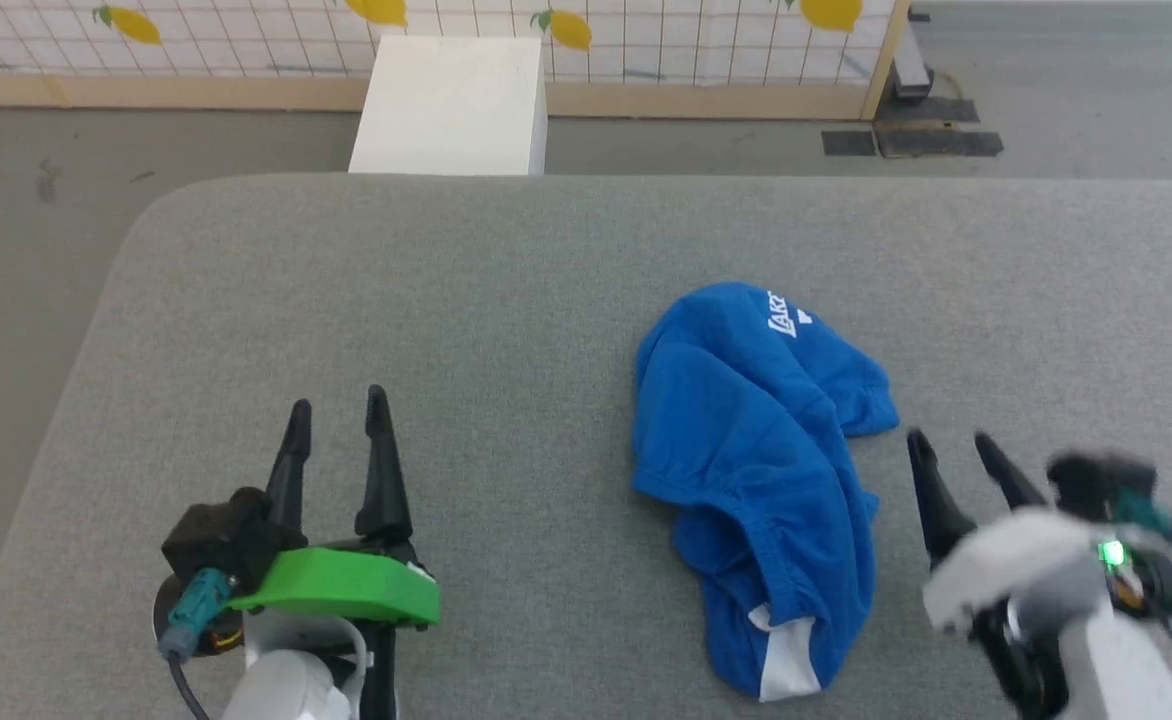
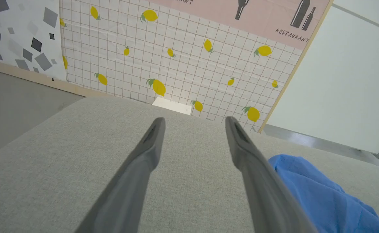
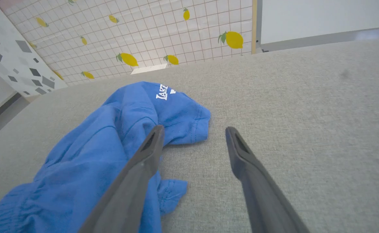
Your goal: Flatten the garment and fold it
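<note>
The garment [image 1: 756, 470], royal blue with white lettering and a white trim patch at its near end, lies crumpled right of centre on the grey table [image 1: 506, 300]. My right gripper [image 1: 951, 440] hovers open just right of it, fingers empty. In the right wrist view the garment [image 3: 89, 152] spreads to the left of my right gripper [image 3: 194, 131], whose left finger overlaps its edge. My left gripper [image 1: 338, 405] stands open over bare table, well left of the cloth. The left wrist view has my left gripper [image 2: 194, 121] open, with the garment [image 2: 322, 194] at lower right.
A white box [image 1: 456, 105] stands on the floor beyond the table's far edge, before a lemon-print tiled partition [image 1: 646, 40]. Black mats [image 1: 911, 140] lie on the floor at the back right. The table's rounded left corner [image 1: 161, 215] drops off to grey floor.
</note>
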You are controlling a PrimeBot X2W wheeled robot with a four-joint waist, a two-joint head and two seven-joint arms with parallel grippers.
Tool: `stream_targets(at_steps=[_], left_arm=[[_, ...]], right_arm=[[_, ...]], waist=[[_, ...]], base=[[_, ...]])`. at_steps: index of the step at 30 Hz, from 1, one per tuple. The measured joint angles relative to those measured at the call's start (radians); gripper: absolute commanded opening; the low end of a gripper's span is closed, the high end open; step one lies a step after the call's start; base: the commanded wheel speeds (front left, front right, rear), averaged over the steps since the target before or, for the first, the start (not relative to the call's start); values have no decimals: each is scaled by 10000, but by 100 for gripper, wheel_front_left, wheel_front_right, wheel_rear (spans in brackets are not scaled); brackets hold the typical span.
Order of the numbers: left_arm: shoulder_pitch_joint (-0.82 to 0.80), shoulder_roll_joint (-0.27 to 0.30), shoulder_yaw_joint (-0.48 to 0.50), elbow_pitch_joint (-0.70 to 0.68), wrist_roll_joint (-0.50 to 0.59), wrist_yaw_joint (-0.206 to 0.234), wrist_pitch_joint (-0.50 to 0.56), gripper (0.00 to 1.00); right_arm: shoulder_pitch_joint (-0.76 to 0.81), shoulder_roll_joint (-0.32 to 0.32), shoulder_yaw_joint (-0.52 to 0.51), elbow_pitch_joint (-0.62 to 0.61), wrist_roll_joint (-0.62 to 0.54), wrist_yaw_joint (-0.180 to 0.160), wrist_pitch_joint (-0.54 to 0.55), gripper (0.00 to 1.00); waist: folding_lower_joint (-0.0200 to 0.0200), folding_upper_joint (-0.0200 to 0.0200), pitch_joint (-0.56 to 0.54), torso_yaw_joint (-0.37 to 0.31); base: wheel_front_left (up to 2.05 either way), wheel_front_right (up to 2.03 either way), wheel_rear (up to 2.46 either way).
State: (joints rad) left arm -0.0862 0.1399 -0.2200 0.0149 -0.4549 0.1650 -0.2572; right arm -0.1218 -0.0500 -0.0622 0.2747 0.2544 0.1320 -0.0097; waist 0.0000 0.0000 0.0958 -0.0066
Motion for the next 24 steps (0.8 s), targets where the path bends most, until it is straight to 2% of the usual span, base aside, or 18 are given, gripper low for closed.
stream_targets(at_steps=[3, 4, 9, 12, 16, 17, 18, 19, 21, 24], left_arm=[[34, -276, 171, -90, 251, -151, 0, 100], [11, -489, 207, -98, 487, -418, 0, 100], [-39, -734, 159, -77, 610, -652, -2, 100], [-105, -811, 146, -67, 610, -690, -2, 100], [-255, -846, 153, 98, 594, -849, -4, 100], [-270, -846, 140, 96, 594, -849, -4, 100], [-281, -848, 119, 94, 593, -848, -4, 100], [-288, -848, 94, 96, 591, -848, -4, 100], [-322, -849, 29, 100, 591, -848, -4, 100], [-401, -865, -174, 192, 596, -871, -6, 100]], right_arm=[[-1290, 6, -73, 82, -522, 2, 1536, 100], [-2606, -111, -121, 384, -1246, 2, 3381, 100], [-3736, -608, -138, 1346, -2096, 2, 5919, 100], [-3966, -823, -203, 1691, -2410, 2, 6581, 100], [-3993, -813, -61, 1937, -2520, 2, 6744, 100], [-3994, -819, -59, 1923, -2516, 2, 6652, 44], [-3999, -828, -29, 1894, -2487, 2, 6495, 4], [-4005, -851, 21, 1870, -2445, 2, 6330, 0], [-4009, -853, 153, 1814, -2332, 2, 6071, 0], [-3945, -1018, 215, 1003, -1762, 2, 5404, 0]], waist=[[0, 0, 247, 83], [0, 0, 544, 244], [0, 0, 957, 617], [0, 0, 1206, 868], [0, 0, 1696, 1198], [0, 0, 1759, 1229], [0, 0, 1811, 1247], [1, 0, 1841, 1243], [1, 0, 1847, 1192], [1, 0, 1629, 1001]], base=[[0, 0, 0], [0, 0, 0], [0, 0, 0], [0, 0, 0], [0, 0, 0], [0, 0, 0], [0, 0, 0], [0, 0, 0], [0, 0, 0], [0, 0, 0]])
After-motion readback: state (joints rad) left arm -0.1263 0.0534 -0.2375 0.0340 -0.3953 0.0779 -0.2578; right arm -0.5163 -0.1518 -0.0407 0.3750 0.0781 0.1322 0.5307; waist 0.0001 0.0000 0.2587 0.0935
